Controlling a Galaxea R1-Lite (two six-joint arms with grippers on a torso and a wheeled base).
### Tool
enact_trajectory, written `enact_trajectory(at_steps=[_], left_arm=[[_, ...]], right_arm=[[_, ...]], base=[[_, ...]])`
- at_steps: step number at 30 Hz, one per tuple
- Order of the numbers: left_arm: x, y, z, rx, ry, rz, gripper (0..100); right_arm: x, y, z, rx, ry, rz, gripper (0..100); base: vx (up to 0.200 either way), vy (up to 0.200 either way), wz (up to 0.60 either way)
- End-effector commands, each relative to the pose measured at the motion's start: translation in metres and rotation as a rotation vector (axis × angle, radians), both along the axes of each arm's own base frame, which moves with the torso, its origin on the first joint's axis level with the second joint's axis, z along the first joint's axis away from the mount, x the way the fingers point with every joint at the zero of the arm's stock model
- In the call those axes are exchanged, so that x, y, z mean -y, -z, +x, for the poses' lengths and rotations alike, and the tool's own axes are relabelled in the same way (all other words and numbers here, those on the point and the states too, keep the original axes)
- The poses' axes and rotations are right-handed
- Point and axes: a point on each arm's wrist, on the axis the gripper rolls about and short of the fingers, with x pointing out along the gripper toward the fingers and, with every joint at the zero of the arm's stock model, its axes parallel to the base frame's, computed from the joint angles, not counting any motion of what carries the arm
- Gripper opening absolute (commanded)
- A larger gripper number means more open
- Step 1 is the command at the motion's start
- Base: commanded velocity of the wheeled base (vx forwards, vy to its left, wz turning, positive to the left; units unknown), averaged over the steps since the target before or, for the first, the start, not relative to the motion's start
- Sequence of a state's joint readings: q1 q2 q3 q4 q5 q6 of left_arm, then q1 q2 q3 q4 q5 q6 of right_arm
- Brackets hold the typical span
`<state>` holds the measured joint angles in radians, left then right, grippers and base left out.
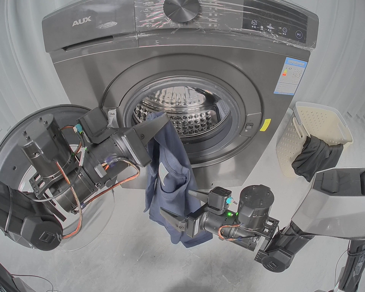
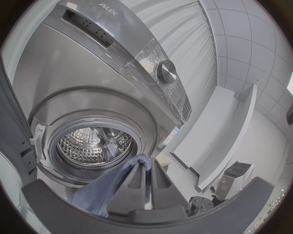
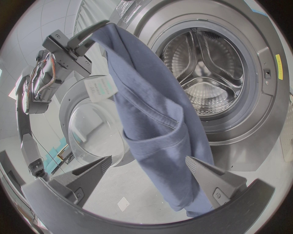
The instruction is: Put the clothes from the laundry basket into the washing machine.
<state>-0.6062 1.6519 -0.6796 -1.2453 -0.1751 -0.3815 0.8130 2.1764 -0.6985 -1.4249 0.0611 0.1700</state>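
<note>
At the mouth of the washing machine (image 1: 228, 72), left tool (image 1: 161, 121) clamped on top of blue garment (image 1: 171, 178), hanging down the front. Right tool (image 1: 183, 208), fingers apart, straddles its lower part. Dark garment (image 1: 315, 156) drapes over laundry basket (image 1: 321, 119), right.

Left arm (image 1: 49, 152) had black cylindrical housings, exposed orange braided cables (image 1: 78, 205), teal connector (image 1: 78, 127). Right arm (image 1: 253, 211) was the same black, green LED (image 1: 228, 214) lit. Jaws were dark-grey wedges.

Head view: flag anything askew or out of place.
A black garment hangs half out over the rim of the laundry basket, beside the washing machine. Crinkled plastic film covers its control panel. Nothing looks damaged.
</note>
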Motion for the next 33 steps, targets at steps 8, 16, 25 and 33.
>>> enact_trajectory(at_steps=[8,16,25,33], left_arm=[[0.0,0.002,0.002,-0.007,-0.009,0.003,0],[-0.001,0.001,0.002,-0.005,-0.009,0.002,0],[-0.001,0.001,0.001,-0.002,-0.005,0.0,0],[-0.001,-0.002,0.001,0.005,-0.005,-0.006,0]], right_arm=[[0.001,-0.005,0.004,0.023,0.01,0.011,100],[0.036,-0.014,0.003,0.02,0.069,-0.007,100],[0.034,-0.003,0.024,0.024,0.084,-0.025,100],[0.004,0.007,0.026,0.044,0.034,-0.021,100]], base=[[0.0,0.0,0.0],[0.0,0.0,0.0],[0.0,0.0,0.0],[0.0,0.0,0.0]])
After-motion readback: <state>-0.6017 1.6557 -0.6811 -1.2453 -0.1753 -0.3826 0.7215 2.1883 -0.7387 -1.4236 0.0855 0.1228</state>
